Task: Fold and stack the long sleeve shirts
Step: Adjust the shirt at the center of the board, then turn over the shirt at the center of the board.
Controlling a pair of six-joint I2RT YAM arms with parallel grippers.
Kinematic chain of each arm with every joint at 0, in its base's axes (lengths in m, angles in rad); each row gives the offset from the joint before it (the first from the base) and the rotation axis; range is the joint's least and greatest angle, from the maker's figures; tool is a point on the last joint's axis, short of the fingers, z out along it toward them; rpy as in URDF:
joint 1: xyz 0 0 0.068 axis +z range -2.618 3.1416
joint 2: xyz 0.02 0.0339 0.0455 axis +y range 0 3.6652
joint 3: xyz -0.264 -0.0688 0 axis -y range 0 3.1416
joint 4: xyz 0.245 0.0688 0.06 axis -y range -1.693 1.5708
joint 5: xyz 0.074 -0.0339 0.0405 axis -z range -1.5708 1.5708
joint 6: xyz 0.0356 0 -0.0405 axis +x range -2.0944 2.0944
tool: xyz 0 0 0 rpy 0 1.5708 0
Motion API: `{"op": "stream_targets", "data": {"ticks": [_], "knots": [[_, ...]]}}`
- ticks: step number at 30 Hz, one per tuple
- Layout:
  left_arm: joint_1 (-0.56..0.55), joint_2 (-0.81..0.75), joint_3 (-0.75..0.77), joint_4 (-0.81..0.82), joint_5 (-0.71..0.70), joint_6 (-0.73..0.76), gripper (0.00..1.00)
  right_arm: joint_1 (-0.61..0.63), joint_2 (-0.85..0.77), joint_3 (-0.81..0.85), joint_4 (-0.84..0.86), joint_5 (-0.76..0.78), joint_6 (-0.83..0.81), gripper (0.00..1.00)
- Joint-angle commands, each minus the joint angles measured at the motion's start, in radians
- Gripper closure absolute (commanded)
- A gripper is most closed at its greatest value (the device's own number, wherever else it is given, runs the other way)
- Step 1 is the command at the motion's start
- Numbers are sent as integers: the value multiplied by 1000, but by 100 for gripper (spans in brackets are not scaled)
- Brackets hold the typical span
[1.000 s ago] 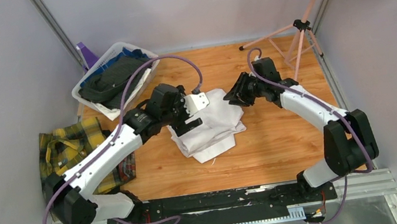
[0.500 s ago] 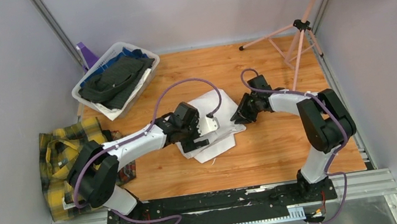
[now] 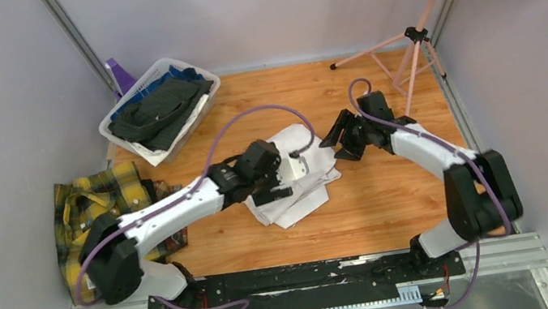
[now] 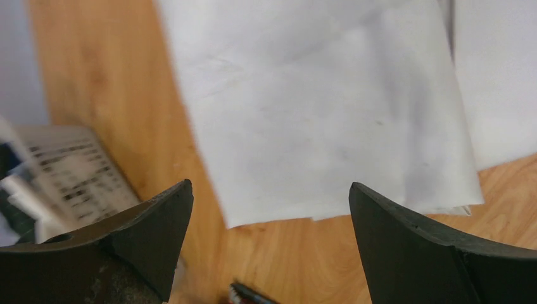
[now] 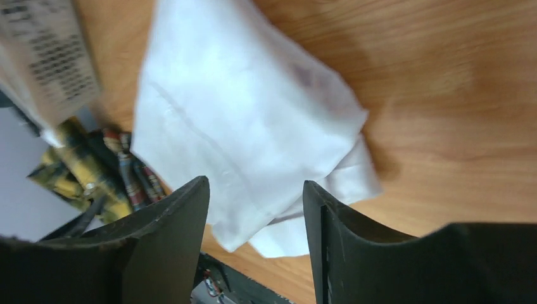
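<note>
The white shirt point(image 3: 300, 187) lies folded in a small bundle at the middle of the wooden table point(image 3: 391, 194); it also shows in the left wrist view point(image 4: 316, 107) and the right wrist view point(image 5: 247, 133). The yellow-and-green plaid shirt point(image 3: 101, 198) lies crumpled over the table's left edge, and a bit of it shows in the right wrist view point(image 5: 82, 171). My left gripper point(image 3: 284, 179) is open and empty, hovering over the white bundle's near-left part. My right gripper point(image 3: 337, 143) is open and empty, just off the bundle's right side.
A white basket point(image 3: 140, 148) of dark clothes stands at the back left. A pink music stand point(image 3: 410, 44) stands at the back right. Grey walls close in both sides. A black rail point(image 3: 313, 276) runs along the near edge.
My left gripper has come down over the bundle. My right gripper has come down at the right side of the white shirt. The bundle looks a little flatter.
</note>
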Motion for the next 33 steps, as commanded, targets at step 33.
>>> {"op": "stream_targets", "data": {"ticks": [33], "knots": [[229, 79, -59, 316, -118, 69, 0, 363, -376, -377, 51, 88, 336, 27]]}}
